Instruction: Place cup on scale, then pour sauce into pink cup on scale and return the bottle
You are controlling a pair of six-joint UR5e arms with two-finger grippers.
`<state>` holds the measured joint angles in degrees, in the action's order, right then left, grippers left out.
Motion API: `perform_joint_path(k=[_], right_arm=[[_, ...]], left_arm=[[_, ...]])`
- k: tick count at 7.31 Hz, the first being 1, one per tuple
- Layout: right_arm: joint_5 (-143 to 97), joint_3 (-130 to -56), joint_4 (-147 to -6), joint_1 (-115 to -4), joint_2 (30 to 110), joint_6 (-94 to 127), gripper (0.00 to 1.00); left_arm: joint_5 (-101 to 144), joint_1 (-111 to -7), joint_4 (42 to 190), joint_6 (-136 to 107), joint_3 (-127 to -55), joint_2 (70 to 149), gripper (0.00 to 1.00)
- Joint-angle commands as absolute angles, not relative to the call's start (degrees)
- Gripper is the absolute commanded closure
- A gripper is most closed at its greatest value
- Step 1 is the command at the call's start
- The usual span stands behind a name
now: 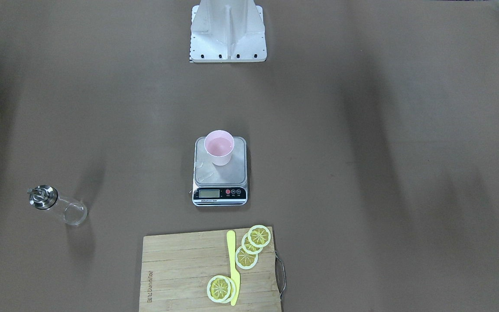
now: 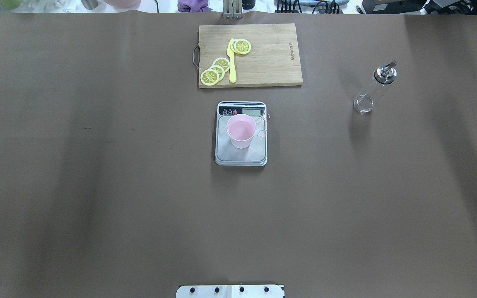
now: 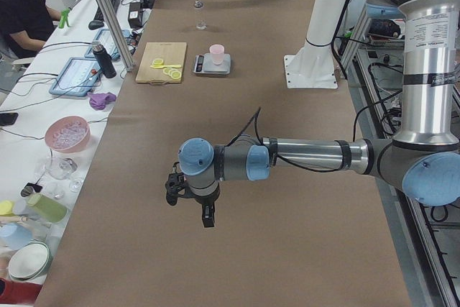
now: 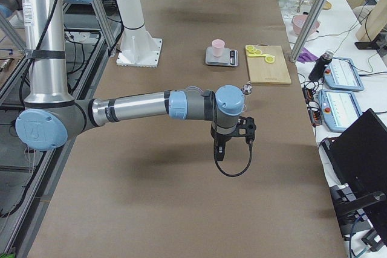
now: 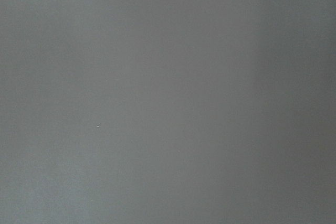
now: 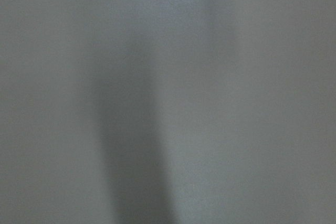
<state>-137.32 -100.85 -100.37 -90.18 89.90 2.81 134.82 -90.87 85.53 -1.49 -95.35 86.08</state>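
The cup (image 2: 241, 130) stands upright about mid-plate on the scale (image 2: 240, 156), its whole base on the metal, which we judge is what a true reading needs. The scale sits mid-desk (image 2: 97, 198), within reach of both arms. The bottle (image 2: 373, 89) stands upright on the robot's right, well apart from the scale and with its chrome spout up, a spot that leaves the right arm a plain path to it. Its glass looks clear. We cannot tell whether any sauce is in it or in the cup, whose inside shows only even pink.

Beyond the scale, the board (image 2: 271, 54) carries lemon slices (image 2: 210, 76) and a yellow knife (image 2: 232, 70), out of the pouring lane.

Neither arm shows in the overhead or front views. The left tool (image 3: 207, 219) and right tool (image 4: 217, 154) each hang over bare desk toward its ends, far from the scale, and both wrist cameras show blank surface. We cannot tell how far either tool is open, and we make out nothing in either. With the cup placed and the bottle parked, we judge the job either done or awaiting the pour.
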Motion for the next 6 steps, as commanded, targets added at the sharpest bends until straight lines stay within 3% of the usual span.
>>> perform_joint_path(k=[1,6], right_arm=[[-137.37,-100.9,-100.37,-90.18,89.82,2.81,0.0],[-137.9,-100.9,-100.37,-90.18,89.82,2.9,0.0]], left_arm=[[134.82,-90.88,85.52,-1.49,-95.36,86.22,0.01],[134.82,-90.88,85.52,-1.49,-95.36,86.4,0.01]])
